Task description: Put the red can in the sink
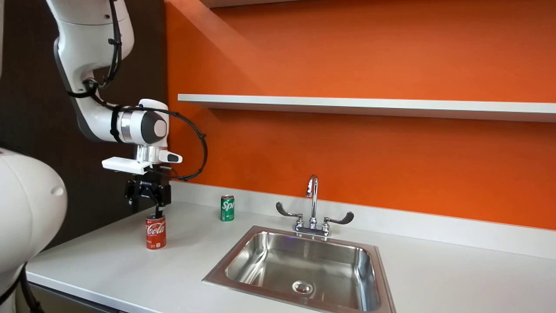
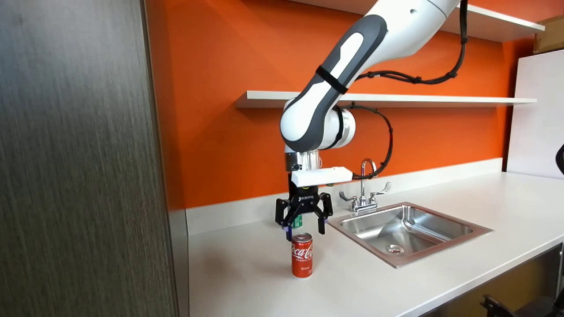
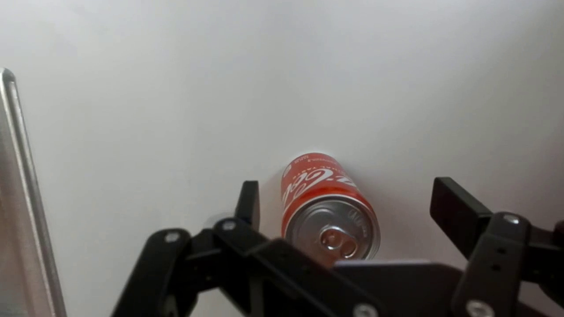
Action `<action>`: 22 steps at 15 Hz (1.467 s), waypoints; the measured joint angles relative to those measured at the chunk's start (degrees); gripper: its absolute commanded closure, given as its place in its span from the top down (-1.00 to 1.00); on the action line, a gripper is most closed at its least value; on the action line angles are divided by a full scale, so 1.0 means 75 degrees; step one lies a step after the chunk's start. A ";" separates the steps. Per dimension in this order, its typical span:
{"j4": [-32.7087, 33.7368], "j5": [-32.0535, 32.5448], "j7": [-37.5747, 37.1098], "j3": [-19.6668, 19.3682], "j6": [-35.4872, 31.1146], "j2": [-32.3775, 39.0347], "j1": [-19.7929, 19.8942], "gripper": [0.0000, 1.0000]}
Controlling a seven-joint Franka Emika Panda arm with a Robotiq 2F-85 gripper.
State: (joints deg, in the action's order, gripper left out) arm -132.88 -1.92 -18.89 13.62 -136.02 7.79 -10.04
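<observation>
The red can (image 1: 156,233) stands upright on the counter, left of the sink (image 1: 234,252). It also shows in an exterior view (image 2: 302,259) and in the wrist view (image 3: 315,180), with its silvery top partly hidden by the gripper. My gripper (image 2: 305,233) points down at about the height of the can's top. In the wrist view my gripper (image 3: 352,207) is open, with the can between the finger lines, nearer the left finger, apart from both. The sink is stainless steel with a round drain (image 1: 302,287). Its edge shows in the wrist view (image 3: 22,220).
A green can (image 1: 227,208) stands at the back near the wall; in an exterior view (image 2: 297,221) the gripper mostly hides it. A chrome faucet (image 1: 313,200) with two levers stands behind the sink. A white shelf (image 1: 365,104) runs above. A dark panel (image 2: 83,158) borders the counter.
</observation>
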 measured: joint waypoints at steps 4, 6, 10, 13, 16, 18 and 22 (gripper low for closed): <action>0.0040 -0.0002 0.0000 -0.0117 -0.0251 0.0196 -0.0010 1.00; 0.0074 -0.0003 0.0000 -0.0147 -0.0331 0.0290 -0.0012 1.00; 0.0158 -0.0017 0.0000 -0.0195 -0.0450 0.0472 -0.0041 1.00; 0.0246 -0.0033 0.0000 -0.0219 -0.0467 0.0601 -0.0052 1.00; 0.0327 -0.0040 0.0000 -0.0229 -0.0470 0.0719 -0.0054 1.00; 0.0385 -0.0041 0.0000 -0.0234 -0.0475 0.0808 -0.0055 1.00; 0.0477 -0.0042 0.0000 -0.0260 -0.0480 0.0962 -0.0059 1.00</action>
State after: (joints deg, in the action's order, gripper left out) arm -129.30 -2.23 -18.89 11.67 -139.62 15.01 -10.48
